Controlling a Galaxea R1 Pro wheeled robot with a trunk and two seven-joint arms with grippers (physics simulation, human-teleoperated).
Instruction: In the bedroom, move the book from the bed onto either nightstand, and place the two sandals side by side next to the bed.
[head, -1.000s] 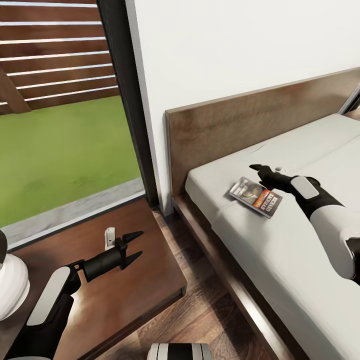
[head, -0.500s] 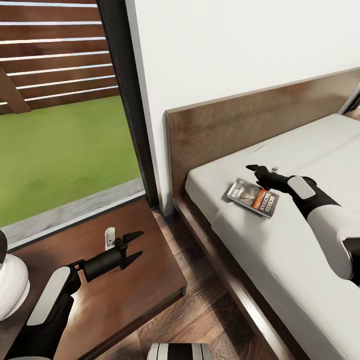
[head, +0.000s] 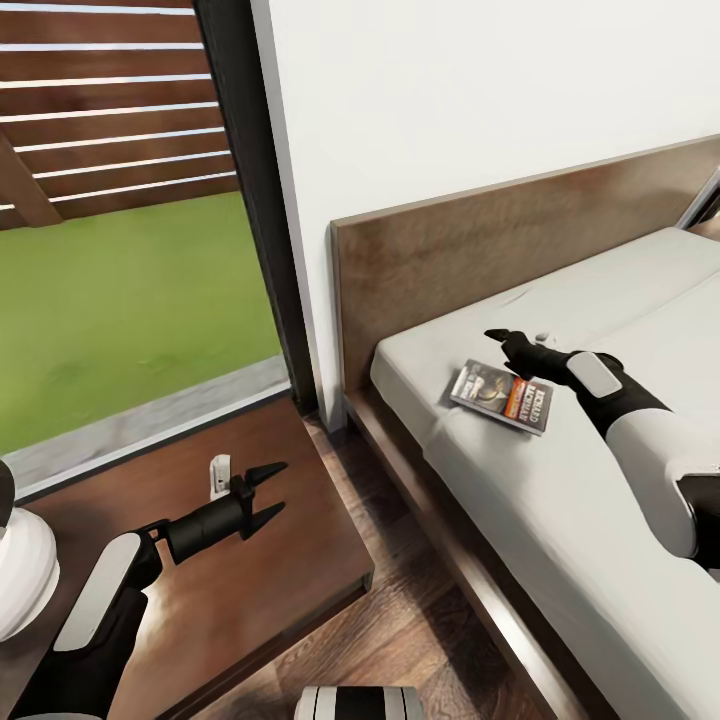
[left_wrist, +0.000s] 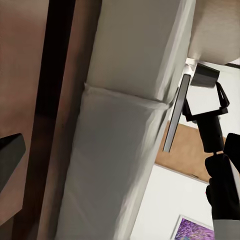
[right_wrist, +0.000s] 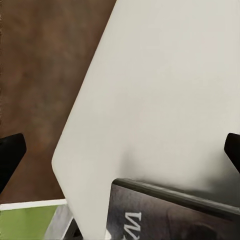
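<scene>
Two claws are seen from the head. The right claw is held with its fingers spread above the off-white mattress of the bed, and the book is found lying flat on that mattress just beneath and beside it, being pushed along by the claw (its dark cover with an orange band faces up). In the right wrist view the book's edge is seen between the parted fingertips. The left claw, likewise open, is held over the glossy brown nightstand, beside a small white object.
</scene>
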